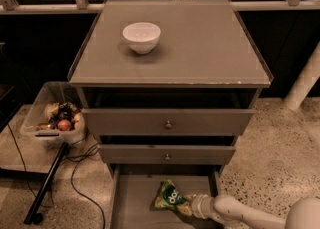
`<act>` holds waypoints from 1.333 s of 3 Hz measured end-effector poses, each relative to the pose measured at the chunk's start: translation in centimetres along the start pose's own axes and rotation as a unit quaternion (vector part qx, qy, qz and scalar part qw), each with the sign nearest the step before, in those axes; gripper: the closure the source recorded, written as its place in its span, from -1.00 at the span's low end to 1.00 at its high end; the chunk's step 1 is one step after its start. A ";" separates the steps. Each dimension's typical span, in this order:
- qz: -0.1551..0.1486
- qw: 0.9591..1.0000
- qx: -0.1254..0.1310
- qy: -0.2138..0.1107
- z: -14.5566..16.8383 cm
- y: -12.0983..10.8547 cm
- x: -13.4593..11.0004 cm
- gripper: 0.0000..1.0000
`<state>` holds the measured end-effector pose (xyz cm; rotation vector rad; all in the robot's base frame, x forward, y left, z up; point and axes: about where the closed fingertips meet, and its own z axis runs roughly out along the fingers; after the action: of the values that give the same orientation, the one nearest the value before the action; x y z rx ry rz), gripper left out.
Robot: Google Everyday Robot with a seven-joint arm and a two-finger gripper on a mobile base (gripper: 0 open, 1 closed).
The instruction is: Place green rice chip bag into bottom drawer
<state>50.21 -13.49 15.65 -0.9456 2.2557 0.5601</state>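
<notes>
The green rice chip bag [168, 195] lies inside the open bottom drawer [131, 203], right of the middle of its grey floor. My gripper [185, 204] reaches in from the lower right on a white arm and sits at the bag's right end, inside the drawer. The bag's white lettering faces up. The contact point between gripper and bag is hidden by the bag's crumpled end.
A white bowl [141, 36] stands on the cabinet top [200, 48]. Two upper drawers with small round knobs [168, 124] are partly pulled out above the bottom one. A clear bin of items [54, 120] and black cables [80, 178] sit on the floor at left.
</notes>
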 end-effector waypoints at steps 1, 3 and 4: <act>-0.004 1.000 0.004 0.010 0.9 0.2 0.8 1.00; -0.004 1.000 0.004 0.010 0.7 0.2 0.7 0.18; -0.004 1.000 0.004 0.010 0.7 0.2 0.7 -0.30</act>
<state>49.95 -13.23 14.68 -0.9600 2.2691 0.5401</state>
